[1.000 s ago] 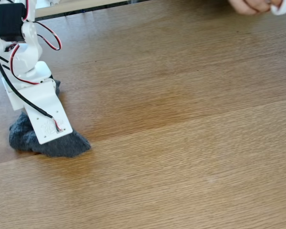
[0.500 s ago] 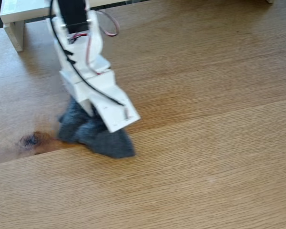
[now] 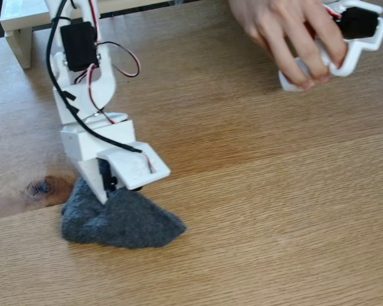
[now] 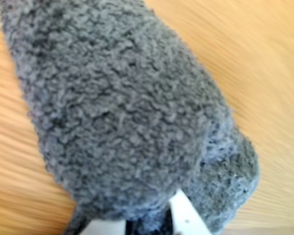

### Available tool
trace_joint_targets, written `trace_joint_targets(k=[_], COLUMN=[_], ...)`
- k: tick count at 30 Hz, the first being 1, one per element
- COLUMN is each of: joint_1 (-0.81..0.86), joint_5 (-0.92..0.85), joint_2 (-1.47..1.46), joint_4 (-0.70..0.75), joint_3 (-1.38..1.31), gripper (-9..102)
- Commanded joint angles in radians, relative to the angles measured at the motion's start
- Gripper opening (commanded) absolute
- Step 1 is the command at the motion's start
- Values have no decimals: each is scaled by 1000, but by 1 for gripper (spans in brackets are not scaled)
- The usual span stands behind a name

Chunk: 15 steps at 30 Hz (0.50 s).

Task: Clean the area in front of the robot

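Note:
In the fixed view the robot (image 3: 89, 83), a white arm with black servos and red and black wires, reaches down at the left of the light-brown wooden area (image 3: 274, 191). Its gripper (image 3: 108, 197) is pressed into a dark grey fuzzy cloth (image 3: 124, 223) lying on the wood, and the fingertips are buried in it. The wrist view has the cloth (image 4: 122, 107) bunched over the gripper (image 4: 157, 223), with two white fingertips (image 4: 186, 220) poking out at the bottom edge. The jaws look shut on the cloth.
A person's hand (image 3: 287, 38) grips a white handle with a black servo (image 3: 357, 32) at the top right. A white shelf-like board (image 3: 22, 19) stands at the top left. A dark knot (image 3: 41, 187) marks the wood just left of the cloth.
The arm has swept the cloth from the far left to the right and then nearer to the camera. The hand with the white handle has come further into view at the top right.

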Motion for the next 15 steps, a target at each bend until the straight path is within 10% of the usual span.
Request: trace_joint_targets(k=[1,15], joint_1=[278,387], joint_5=[-84,235], joint_2=[26,623], joint_4=[28,557], joint_3=[-15,-20], gripper=[0,0])
